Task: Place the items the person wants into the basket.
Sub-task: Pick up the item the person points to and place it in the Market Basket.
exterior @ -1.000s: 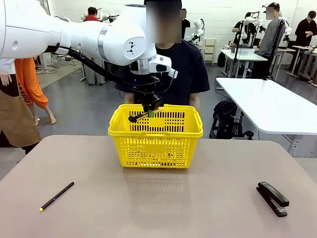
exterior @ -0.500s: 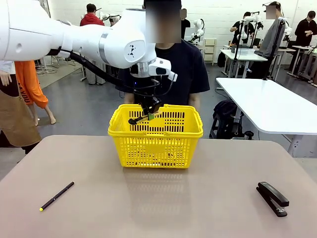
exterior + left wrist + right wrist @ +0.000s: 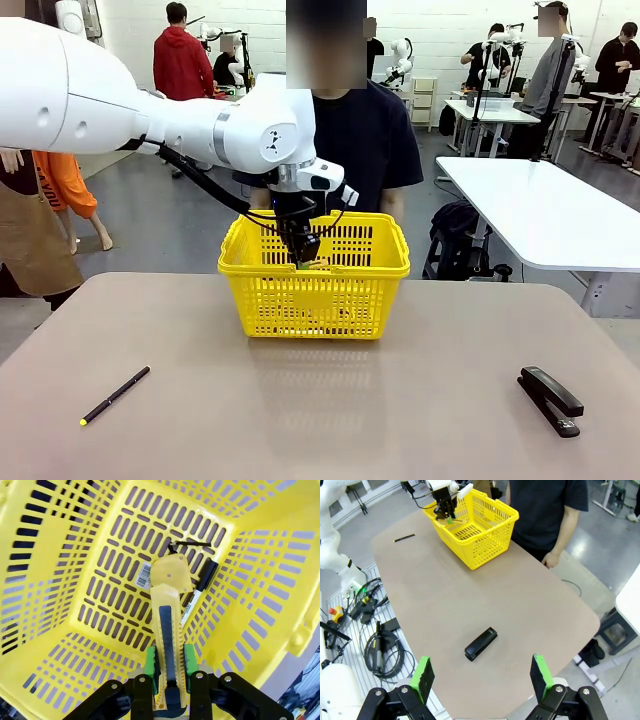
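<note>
Right now the left gripper [image 3: 303,250] hangs in the mouth of the yellow basket [image 3: 380,268], near its front wall, its green pads pinching the yellow-and-black utility knife [image 3: 169,615] by the black end. In the left wrist view the knife points down the gripper's line toward the basket's floor, its yellow tip low inside but whether it touches the bottom cannot be told. Beside that tip, on the basket's floor by one wall, lies the white marker [image 3: 200,587] with its black cap. A barcode label [image 3: 144,575] shows on the floor just on the other side of the knife.

The basket stands on the table [image 3: 320,420] at its far middle edge, and the person [image 3: 385,140] in the dark t-shirt stands directly behind it. Well in front of the basket, toward the robot's left, a thin black pen [image 3: 115,395] with a yellow tip lies on the table. Toward the robot's right, also well clear of the basket, lies the black stapler [image 3: 550,400].

The right gripper [image 3: 482,680] hovers high above the table's near right part, far from the basket, its fingers spread wide with nothing between them; the stapler lies below it.
</note>
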Action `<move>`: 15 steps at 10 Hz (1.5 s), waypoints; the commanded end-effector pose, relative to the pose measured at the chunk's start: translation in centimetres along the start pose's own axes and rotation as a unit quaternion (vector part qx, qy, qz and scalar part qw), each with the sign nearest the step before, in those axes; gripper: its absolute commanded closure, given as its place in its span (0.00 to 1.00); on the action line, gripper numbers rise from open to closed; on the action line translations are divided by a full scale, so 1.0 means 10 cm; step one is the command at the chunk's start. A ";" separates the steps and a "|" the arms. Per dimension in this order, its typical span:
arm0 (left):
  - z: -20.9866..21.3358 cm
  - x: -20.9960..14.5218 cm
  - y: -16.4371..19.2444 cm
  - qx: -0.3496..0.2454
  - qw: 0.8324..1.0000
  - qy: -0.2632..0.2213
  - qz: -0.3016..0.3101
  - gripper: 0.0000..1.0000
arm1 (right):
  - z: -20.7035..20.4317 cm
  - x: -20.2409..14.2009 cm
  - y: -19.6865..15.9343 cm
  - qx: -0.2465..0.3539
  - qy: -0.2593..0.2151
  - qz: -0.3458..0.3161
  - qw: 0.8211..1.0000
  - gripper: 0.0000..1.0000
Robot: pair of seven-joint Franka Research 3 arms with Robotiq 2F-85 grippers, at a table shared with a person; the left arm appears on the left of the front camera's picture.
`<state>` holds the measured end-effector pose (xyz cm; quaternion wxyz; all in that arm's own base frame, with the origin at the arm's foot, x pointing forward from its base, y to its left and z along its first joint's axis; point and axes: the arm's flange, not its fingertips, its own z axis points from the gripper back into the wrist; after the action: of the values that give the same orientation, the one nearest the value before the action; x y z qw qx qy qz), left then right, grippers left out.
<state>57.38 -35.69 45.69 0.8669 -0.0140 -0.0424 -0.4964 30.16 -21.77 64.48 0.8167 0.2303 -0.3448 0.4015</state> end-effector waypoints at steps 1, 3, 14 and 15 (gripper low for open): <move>-0.06 0.01 0.02 -0.017 1.000 0.016 -0.015 0.74 | 0.01 0.00 0.00 0.003 -0.006 0.004 1.000 0.00; -0.26 0.03 0.00 -0.017 0.999 0.028 -0.018 0.74 | 0.01 0.00 0.00 0.003 -0.006 0.004 1.000 0.00; -0.36 0.05 0.08 -0.013 1.000 -0.017 0.005 0.00 | 0.01 0.00 0.00 0.003 -0.006 0.004 1.000 0.00; -0.36 0.05 0.08 0.001 1.000 -0.023 0.015 0.00 | 0.01 0.00 0.00 0.003 -0.006 0.004 1.000 0.00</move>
<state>58.85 -36.44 42.29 0.8672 -0.0260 -0.0470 -0.4951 30.16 -21.77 64.48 0.8166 0.2303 -0.3448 0.4015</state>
